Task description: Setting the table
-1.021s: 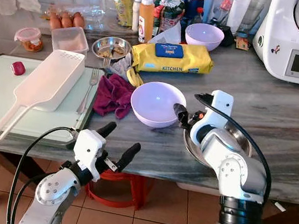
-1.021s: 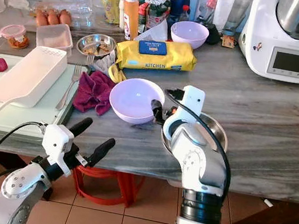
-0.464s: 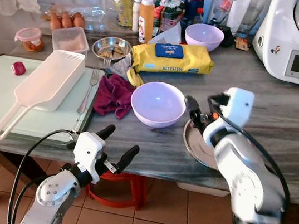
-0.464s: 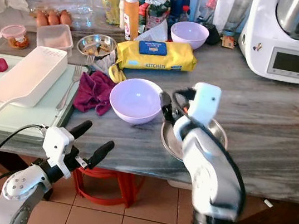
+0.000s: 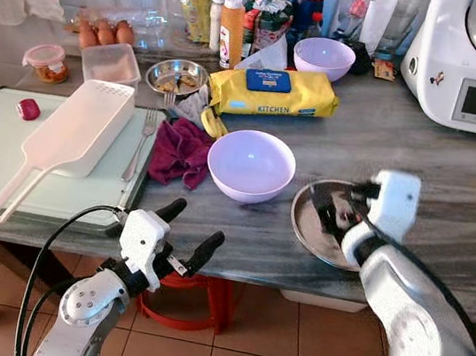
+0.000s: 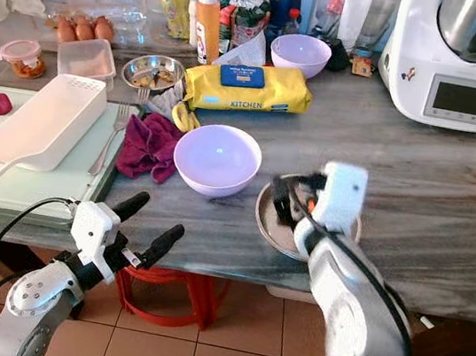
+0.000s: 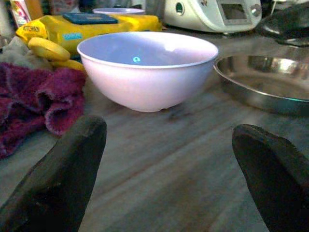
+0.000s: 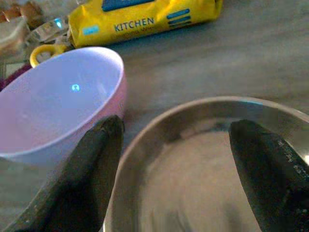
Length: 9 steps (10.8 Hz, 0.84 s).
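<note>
Left gripper (image 5: 187, 233) is held just above the tabletop's front edge, fingers spread wide, nothing grasped. Right gripper (image 8: 178, 164) is positioned over the steel plate (image 5: 315, 230), fingers wide apart and empty. The plate lies near the front edge, just beside the lilac bowl (image 5: 251, 165). A maroon cloth (image 5: 179, 150) lies left of the bowl. Behind it a yellow wipes pack (image 5: 273, 91) is seen; a second bowl (image 5: 324, 57) stands farthest back.

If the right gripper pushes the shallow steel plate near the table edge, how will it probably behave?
The steel plate looks smooth and rigid, so it would probably slide on the polished marble table rather than bend. Its low rim probably resists tipping, but it sits close to the table's near edge and might slip off.
</note>
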{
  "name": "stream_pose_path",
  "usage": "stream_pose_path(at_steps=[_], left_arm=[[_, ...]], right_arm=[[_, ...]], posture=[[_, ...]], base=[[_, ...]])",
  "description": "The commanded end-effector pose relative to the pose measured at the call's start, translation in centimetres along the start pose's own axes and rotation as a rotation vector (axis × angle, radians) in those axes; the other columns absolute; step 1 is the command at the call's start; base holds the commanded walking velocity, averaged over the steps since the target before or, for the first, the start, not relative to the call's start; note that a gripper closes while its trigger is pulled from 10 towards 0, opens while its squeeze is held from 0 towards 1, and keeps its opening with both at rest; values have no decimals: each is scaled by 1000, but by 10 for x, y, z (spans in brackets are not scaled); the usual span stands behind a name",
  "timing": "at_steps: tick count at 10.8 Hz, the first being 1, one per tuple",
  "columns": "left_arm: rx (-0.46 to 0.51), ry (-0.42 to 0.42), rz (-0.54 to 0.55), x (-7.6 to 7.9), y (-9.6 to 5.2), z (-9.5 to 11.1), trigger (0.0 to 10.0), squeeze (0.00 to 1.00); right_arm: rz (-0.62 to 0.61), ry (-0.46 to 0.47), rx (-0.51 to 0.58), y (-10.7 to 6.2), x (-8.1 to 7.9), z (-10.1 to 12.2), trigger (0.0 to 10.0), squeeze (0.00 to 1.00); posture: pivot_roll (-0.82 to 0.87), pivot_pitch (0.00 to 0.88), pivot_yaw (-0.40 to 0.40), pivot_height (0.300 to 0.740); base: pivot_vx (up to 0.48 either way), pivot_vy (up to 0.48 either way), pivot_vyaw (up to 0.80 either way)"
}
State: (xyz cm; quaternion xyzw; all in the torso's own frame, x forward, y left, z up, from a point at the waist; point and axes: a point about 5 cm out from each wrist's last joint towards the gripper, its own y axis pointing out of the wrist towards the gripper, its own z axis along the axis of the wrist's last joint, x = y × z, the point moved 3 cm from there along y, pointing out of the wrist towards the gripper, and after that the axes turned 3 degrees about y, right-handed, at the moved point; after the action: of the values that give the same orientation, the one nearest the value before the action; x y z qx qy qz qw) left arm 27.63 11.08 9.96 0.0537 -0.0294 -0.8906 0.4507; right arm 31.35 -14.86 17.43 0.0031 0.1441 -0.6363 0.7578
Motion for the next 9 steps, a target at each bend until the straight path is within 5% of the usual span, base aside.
stream_pose_path(at_steps=[1, 9], left_arm=[[2, -2, -34, 2, -1, 2, 10000, 0], [-10, -27, -5, -2, -4, 5, 10000, 0]], right_arm=[[-8, -5, 4, -5, 0, 3, 10000, 0], [-135, 22, -152, 0, 29, -28, 10000, 0]], posture=[[-87, 155, 71, 740], [-76, 166, 78, 740]], base=[[0, 0, 0], [0, 0, 0]])
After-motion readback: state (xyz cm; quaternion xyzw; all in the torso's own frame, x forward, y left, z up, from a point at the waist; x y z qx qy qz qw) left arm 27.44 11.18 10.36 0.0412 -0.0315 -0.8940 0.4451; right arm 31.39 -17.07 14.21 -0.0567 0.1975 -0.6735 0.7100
